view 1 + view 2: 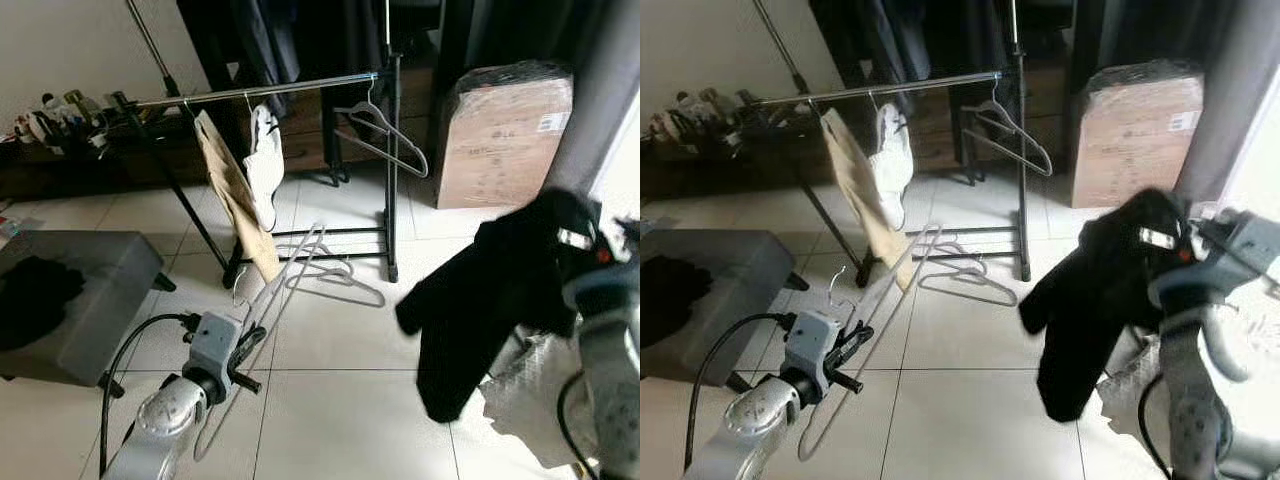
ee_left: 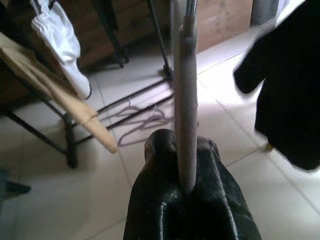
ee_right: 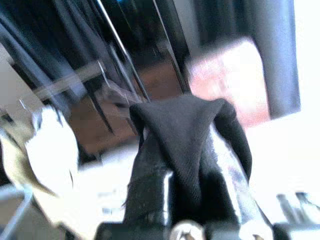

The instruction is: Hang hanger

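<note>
A Unitree G1 robot is standing on a tiled floor [image 1: 330,400] in front of a clothes rack [image 1: 300,84], both arms raised. The left gripper [image 2: 187,187], low on the robot's left, is clamping its 2 black fingers [image 2: 150,210] tight around the bar of a grey hanger [image 1: 865,345], which is slanting up from the gripper toward the rack. The right gripper [image 3: 187,165] is pinching a black garment [image 1: 490,290] between its fingers; the cloth is draping over them and hanging down in front of the robot's right arm, clear of the floor.

On the rack's horizontal rail, a tan garment [image 1: 235,195] and a white garment [image 1: 265,165] are hanging side by side toward the left, while 1 empty hanger [image 1: 385,130] is hanging near the right-hand upright. More grey hangers [image 1: 335,275] are lying on the tiles beside the rack's base. A grey ottoman [image 1: 90,300] with dark cloth [image 1: 35,298] on top is sitting at the robot's left, and a wrapped cardboard box [image 1: 505,135] is standing against the curtain [image 1: 600,90] to the right of the rack.
</note>
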